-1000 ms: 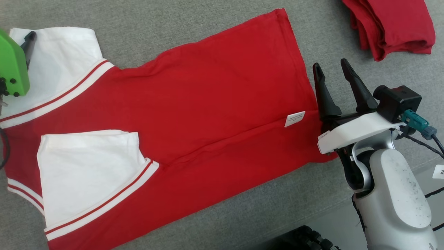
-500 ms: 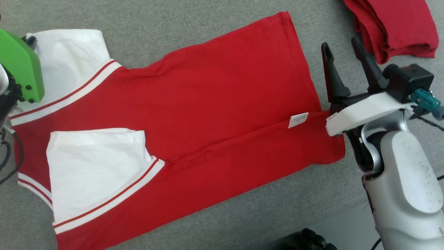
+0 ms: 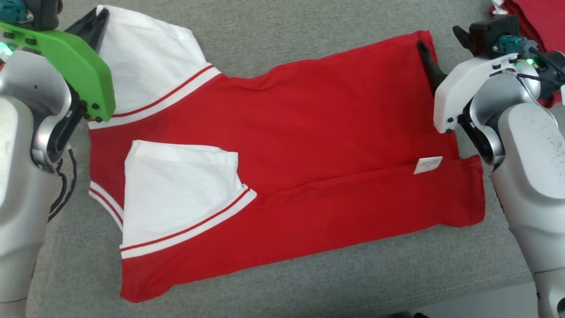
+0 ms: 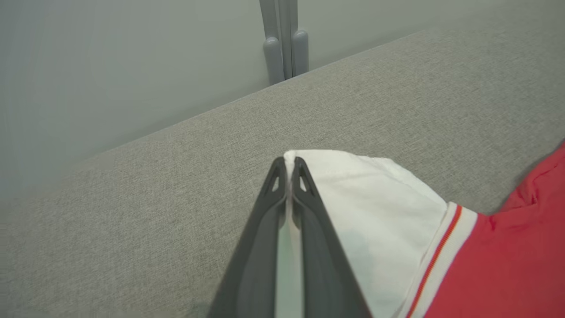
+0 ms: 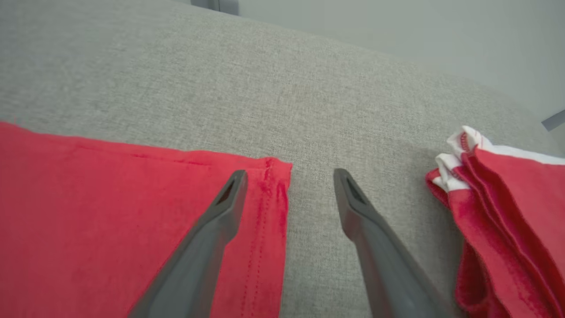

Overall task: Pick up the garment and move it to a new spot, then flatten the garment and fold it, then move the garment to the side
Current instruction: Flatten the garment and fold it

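The red T-shirt lay flat across the grey upholstered surface, its near side folded over; the left gripper was pressed together, pinching the edge of the far white sleeve; the right gripper stood spread, one finger over the shirt's far hem corner, the other over bare upholstery; a folded red pile lay near it.

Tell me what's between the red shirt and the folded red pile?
In the right wrist view, grey upholstery and one finger of the open right tool lie between shirt and pile.
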Available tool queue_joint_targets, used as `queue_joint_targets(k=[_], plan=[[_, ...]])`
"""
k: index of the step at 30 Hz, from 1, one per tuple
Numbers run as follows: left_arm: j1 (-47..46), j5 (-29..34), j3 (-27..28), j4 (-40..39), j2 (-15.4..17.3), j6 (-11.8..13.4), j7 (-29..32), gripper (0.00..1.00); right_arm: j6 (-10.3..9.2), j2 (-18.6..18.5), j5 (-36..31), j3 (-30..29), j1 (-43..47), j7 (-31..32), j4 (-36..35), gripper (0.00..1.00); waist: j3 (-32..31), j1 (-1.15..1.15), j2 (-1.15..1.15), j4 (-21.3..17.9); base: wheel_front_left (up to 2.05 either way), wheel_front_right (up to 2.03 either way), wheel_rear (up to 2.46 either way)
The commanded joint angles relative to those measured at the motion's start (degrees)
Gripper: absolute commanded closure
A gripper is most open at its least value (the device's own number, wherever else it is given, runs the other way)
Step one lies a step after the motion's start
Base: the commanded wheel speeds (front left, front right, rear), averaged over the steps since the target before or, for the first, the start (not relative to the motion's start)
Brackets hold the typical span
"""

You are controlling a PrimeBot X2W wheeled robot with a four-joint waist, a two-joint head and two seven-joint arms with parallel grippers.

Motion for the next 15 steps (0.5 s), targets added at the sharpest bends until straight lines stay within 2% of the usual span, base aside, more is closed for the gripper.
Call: queue_joint_targets(k=[1, 2, 3, 5, 6, 9, 12, 13, 14, 15], plan=[[0.19, 0.22, -0.36, -0.17, -0.52, -0.13, -0.88, 1.00, 0.00, -1.23, 0.48, 0.91, -0.97, 1.35, 1.73, 0.00, -0.84, 0.00, 0.00, 2.99, 0.00, 0.00, 0.00], [0.34, 0.17, -0.58, -0.05, -0.86, -0.20, -1.46, 1.00, 0.00, -1.78, 0.88, 1.59, -1.64, 2.43, 3.16, 0.00, -0.98, 0.00, 0.00, 3.49, 0.00, 0.00, 0.00], [0.52, 0.19, -0.77, 0.08, -1.00, -0.25, -1.83, 1.00, -0.01, -2.11, 1.29, 2.00, -2.15, 3.22, 4.17, 0.07, -1.10, 0.00, 0.00, 3.77, 0.00, 0.00, 0.00], [0.76, 0.21, -1.14, 0.36, -1.46, -0.33, -2.74, 1.00, 0.00, -2.79, 2.16, 2.94, -3.02, 4.45, 6.16, 0.29, -1.40, 0.00, 0.00, 4.34, 0.00, 0.00, 0.00], [0.77, 0.28, -1.33, 0.55, -1.68, -0.36, -3.27, 1.00, 0.00, -3.16, 2.65, 3.19, -3.37, 4.69, 7.09, 0.50, -1.56, 0.00, 0.00, 4.61, 0.00, 0.00, 0.00], [0.99, 0.10, -1.74, 1.13, -2.07, -0.36, -4.39, 1.00, 0.00, -3.23, 3.95, 3.56, -4.11, 4.80, 9.44, 0.65, -1.99, 0.00, 0.00, 5.00, 0.00, 0.00, 0.00], [1.19, -0.21, -2.10, 1.62, -2.32, -0.41, -5.09, 1.00, -0.01, -3.50, 4.71, 3.75, -5.52, 4.25, 11.94, 0.73, -2.42, 0.00, 0.00, 5.18, 0.00, 0.00, 0.00], [1.19, -0.25, -2.17, 1.73, -2.34, -0.42, -5.36, 1.00, 0.00, -3.58, 4.75, 3.62, -5.88, 3.53, 12.50, 0.80, -2.51, 0.00, 0.00, 5.20, 0.00, 0.00, 0.00], [1.15, -0.28, -2.19, 1.84, -2.36, -0.47, -5.70, 1.00, 0.00, -3.54, 4.80, 3.39, -6.25, 2.62, 13.30, 0.93, -2.60, 0.00, 0.00, 5.19, 0.00, 0.00, 0.00], [1.09, -0.32, -2.18, 1.97, -2.38, -0.47, -6.12, 1.00, 0.00, -3.60, 4.54, 3.40, -6.55, 1.65, 13.92, 1.00, -2.69, 0.00, 0.00, 5.18, 0.00, 0.00, 0.00]])
